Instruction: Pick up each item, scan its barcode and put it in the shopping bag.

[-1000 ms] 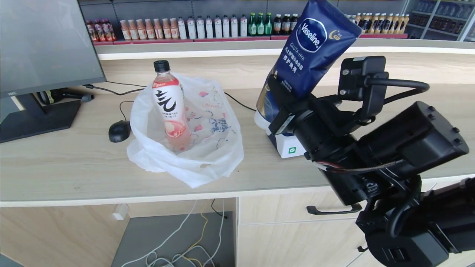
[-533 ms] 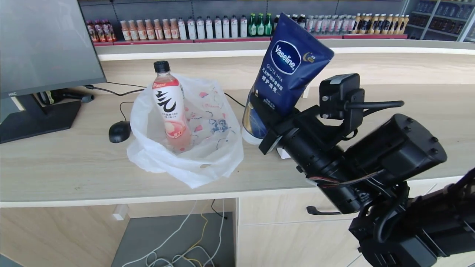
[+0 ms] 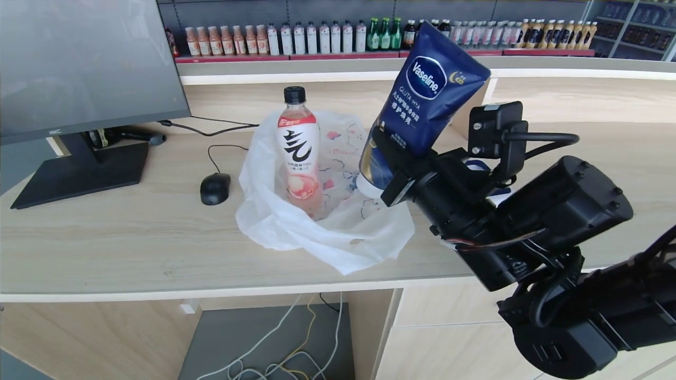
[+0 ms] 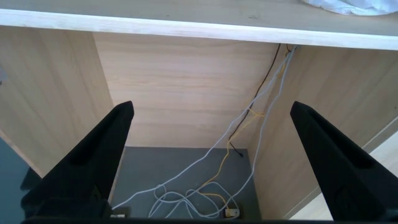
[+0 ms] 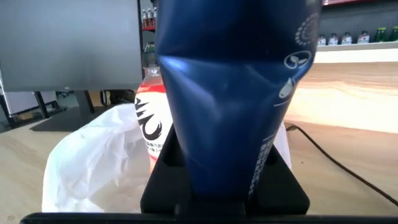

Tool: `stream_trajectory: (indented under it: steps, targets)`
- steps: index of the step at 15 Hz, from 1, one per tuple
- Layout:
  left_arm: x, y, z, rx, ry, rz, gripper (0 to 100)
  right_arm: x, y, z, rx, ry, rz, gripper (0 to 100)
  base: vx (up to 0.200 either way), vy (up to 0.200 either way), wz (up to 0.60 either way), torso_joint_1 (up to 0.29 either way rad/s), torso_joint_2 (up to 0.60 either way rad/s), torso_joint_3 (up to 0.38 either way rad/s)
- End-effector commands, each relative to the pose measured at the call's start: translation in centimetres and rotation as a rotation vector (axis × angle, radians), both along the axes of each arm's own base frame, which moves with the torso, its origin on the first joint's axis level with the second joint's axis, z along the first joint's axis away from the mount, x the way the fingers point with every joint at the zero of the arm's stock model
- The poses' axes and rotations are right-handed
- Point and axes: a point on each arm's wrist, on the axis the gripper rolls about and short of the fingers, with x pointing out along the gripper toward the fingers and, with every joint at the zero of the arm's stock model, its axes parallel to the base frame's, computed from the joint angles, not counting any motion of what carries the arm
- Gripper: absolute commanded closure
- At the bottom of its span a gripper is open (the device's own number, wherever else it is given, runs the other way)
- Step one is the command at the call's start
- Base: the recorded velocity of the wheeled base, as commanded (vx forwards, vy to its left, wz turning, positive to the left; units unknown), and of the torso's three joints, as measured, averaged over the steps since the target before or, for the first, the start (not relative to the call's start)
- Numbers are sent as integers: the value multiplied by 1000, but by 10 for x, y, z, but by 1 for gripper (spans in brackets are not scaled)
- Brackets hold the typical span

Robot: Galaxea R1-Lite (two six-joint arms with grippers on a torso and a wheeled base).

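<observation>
Wooden surface [image 3: 105, 248] with monitor [image 3: 79, 58] and white bag [image 3: 327, 237], drink shelves [image 3: 317, 39] behind, tilted blue tube [image 3: 428, 100] clamped in right gripper [image 3: 392, 155] by the bag's rim, left gripper [image 4: 208, 162] spread apart.

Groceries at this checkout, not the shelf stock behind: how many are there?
2. A pink drink bottle stands upright inside the white shopping bag; a blue tube is held cap-down in the right gripper by the bag's rim. The arm may hide others.

A blue lotion tube [image 3: 429, 103] tilts, cap down, at three o'clock of the white shopping bag [image 3: 327, 243]; a pink bottle [image 3: 298, 153] stands upright inside.
</observation>
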Motion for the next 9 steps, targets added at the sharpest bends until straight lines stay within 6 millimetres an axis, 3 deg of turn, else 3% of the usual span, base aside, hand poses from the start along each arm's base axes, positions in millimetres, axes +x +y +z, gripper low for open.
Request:
stream_trajectory:
  steps: [1, 2, 9]
  targets:
    - [0, 0, 0, -2, 0, 0, 0, -1, -4, 8, 33, -8, -23, 100, 0, 200, 0, 12, 2, 2]
    - [0, 0, 0, 0, 0, -2, 0, 0, -5, 8, 34, -7, -29, 100, 0, 200, 0, 7, 2, 7]
    - [0, 0, 0, 4, -2, -2, 0, 11, -16, 8, 22, -17, -83, 100, 0, 0, 0, 0, 0, 0]
